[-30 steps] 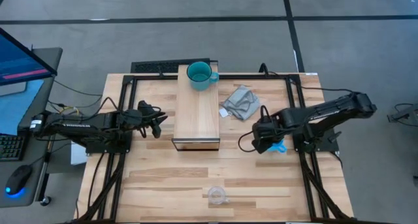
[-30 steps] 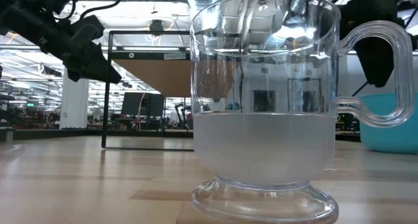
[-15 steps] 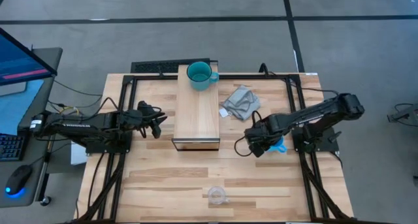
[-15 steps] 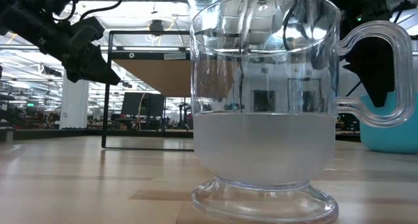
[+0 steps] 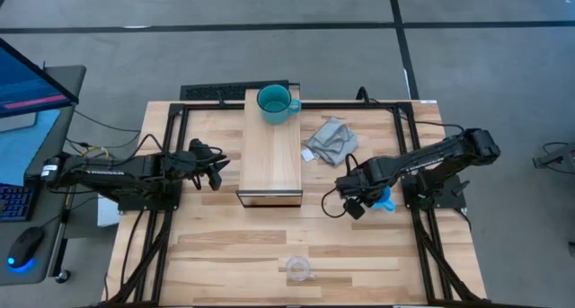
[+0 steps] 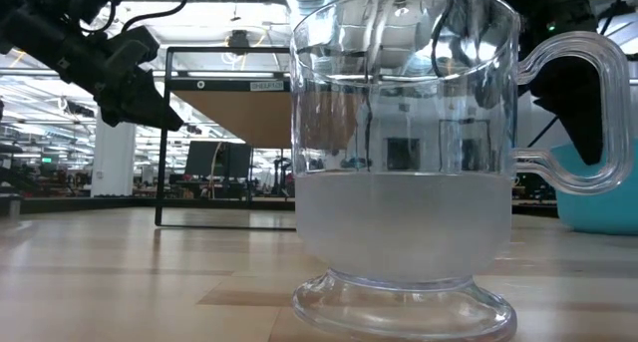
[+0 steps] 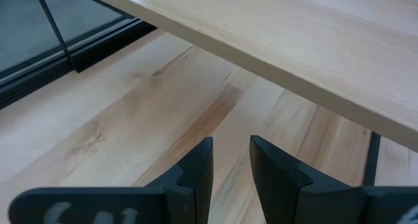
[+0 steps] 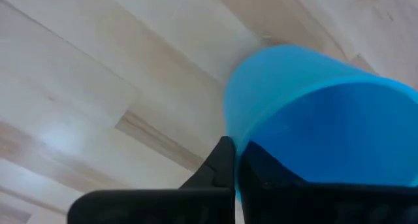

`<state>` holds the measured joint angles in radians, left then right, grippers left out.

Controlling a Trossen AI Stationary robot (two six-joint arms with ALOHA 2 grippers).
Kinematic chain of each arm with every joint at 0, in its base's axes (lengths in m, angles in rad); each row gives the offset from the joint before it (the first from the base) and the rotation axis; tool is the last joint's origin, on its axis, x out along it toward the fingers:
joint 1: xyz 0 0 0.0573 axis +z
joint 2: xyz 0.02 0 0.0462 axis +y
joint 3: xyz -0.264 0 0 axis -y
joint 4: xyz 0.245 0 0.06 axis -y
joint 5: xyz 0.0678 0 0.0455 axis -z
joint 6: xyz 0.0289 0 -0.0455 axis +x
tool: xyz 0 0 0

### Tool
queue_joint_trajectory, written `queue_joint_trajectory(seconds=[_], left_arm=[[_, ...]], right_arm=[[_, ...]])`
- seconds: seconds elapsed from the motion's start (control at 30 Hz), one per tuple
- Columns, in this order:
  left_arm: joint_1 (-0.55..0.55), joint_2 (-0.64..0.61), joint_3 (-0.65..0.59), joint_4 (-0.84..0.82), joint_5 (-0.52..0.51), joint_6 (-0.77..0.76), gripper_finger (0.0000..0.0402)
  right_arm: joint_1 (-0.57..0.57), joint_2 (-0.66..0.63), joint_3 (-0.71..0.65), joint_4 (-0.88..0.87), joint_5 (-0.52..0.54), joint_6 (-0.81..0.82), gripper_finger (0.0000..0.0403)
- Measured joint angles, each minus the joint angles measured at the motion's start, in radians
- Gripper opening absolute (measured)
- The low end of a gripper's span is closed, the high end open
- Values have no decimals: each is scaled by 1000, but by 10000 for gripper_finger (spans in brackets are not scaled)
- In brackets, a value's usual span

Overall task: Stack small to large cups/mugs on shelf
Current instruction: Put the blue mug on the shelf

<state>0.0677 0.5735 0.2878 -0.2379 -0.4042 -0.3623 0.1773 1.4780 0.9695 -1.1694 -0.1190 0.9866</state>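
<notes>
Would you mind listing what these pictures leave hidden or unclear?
- Blue mug: high view, mostly hidden beneath the right gripper; its handle is unseen in every other view.
- Teal mug: low view, not visible; the glass cup fills much of the frame.
- Glass cup: high view, too faint for detail.

Honestly not much to read here. There's white lettering along the left arm [image 5: 99, 173] and a small white label on the black frame [image 6: 264, 85] behind the glass cup [image 6: 404, 163], but both are too tiny to make out.
</notes>
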Motion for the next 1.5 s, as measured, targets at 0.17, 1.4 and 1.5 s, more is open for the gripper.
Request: queue_joint_trajectory(seconds=[0.17, 1.4, 1.5], left_arm=[[0, 0, 0, 0, 0, 0, 90], [0, 0, 0, -15, 31, -52, 90], [0, 0, 0, -18, 33, -55, 90]], right_arm=[[-16, 0, 7, -10, -23, -22, 10], [-285, 450, 1171, -404, 202, -861, 10], [-278, 503, 1282, -401, 205, -904, 10]])
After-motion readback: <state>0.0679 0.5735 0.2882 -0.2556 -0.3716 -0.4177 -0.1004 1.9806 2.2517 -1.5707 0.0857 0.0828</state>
